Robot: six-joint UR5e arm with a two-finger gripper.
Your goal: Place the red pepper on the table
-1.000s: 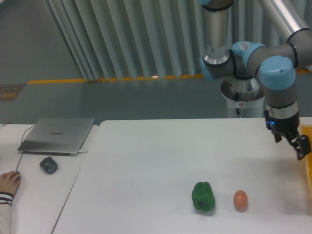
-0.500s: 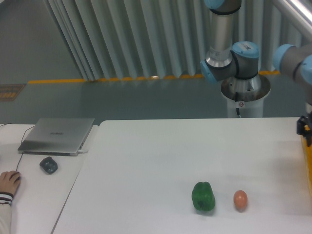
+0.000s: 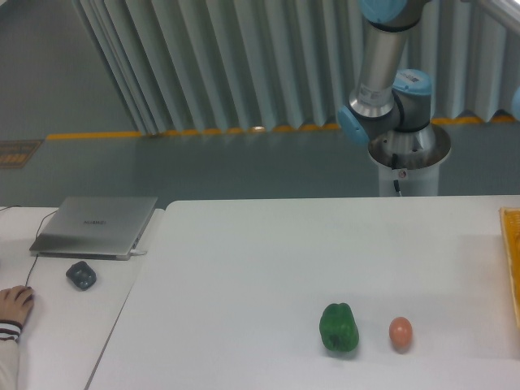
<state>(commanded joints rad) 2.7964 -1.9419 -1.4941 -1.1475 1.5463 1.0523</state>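
Note:
The red pepper is out of view. The large white table (image 3: 268, 260) fills the lower right of the camera view. On it stand a green bell pepper (image 3: 339, 328) and an orange-brown egg (image 3: 400, 332) near the front edge. My gripper is out of the frame past the right edge; only the arm's upper links and blue joints (image 3: 382, 114) show at the top right.
An orange tray edge (image 3: 512, 252) shows at the table's far right. A smaller white desk on the left holds a closed laptop (image 3: 96, 226), a dark mouse (image 3: 80, 275) and a person's hand (image 3: 15, 305). The robot's base (image 3: 409, 158) stands behind the table.
The arm's wrist and gripper have swung right, from over the table's right edge to out of the frame. The green pepper and the egg have not moved.

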